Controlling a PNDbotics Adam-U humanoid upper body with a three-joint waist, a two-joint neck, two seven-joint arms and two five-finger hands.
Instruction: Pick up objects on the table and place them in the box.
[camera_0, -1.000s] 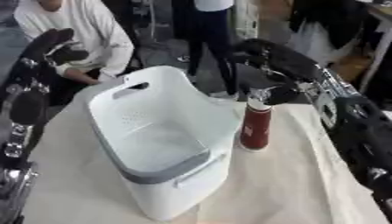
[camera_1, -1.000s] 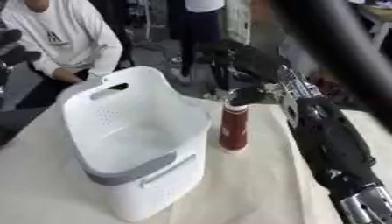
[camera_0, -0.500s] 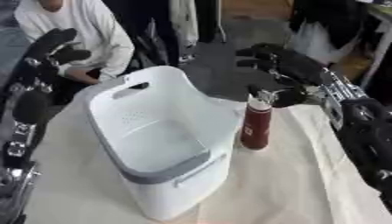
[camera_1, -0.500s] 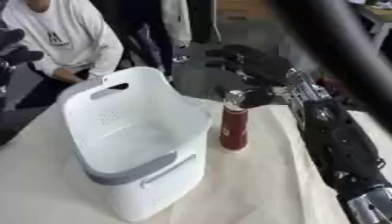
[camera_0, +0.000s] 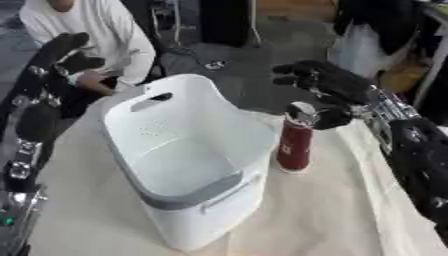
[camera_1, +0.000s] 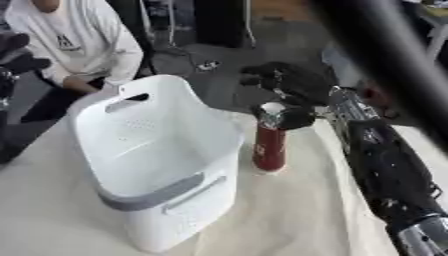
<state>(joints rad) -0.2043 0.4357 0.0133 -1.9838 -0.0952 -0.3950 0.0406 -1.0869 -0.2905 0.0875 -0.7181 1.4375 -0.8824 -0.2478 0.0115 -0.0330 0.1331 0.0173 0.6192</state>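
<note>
Where the cream cloth covers the table, a white basket with a grey rim band stands nearest, tilted askew. Just beside its right wall, a dark red bottle with a pale cap stands upright on the cloth. Right hand hovers at the bottle's cap, fingers spread, thumb near the cap; contact unclear. Left hand raised at far left, fingers relaxed, holding nothing.
</note>
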